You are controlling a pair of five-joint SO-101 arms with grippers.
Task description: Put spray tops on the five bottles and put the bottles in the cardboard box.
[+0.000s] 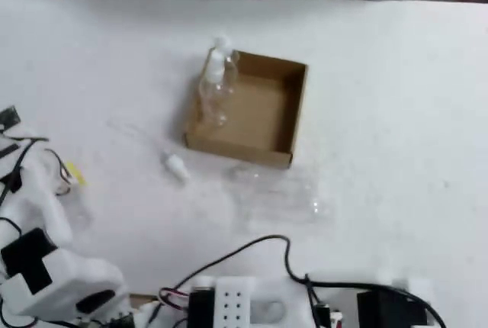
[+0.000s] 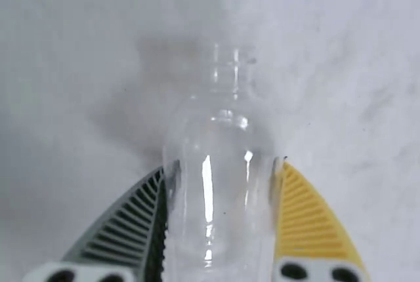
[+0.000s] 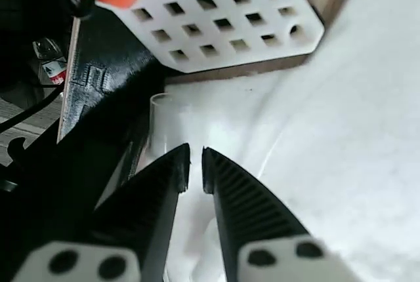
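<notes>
On the white surface, your left jaws clamp a clear, uncapped plastic bottle [image 2: 216, 131]. Your right jaws are nearly closed and empty. Capping looks next: fetch the white spray top [image 1: 175, 166] lying at eight o'clock from the brown cardboard box [image 1: 236, 147].

The bottle [image 2: 220, 131] is clear glossy plastic, the cardboard box [image 1: 240, 147] matt brown, the worktop [image 1: 396, 114] matt white, the left claw [image 2: 222, 169] ribbed matt plastic.

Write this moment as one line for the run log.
left pincer: shut on topless bottle | right pincer: shut, empty | cardboard box: two topped bottles inside | loose spray top: on table
</notes>
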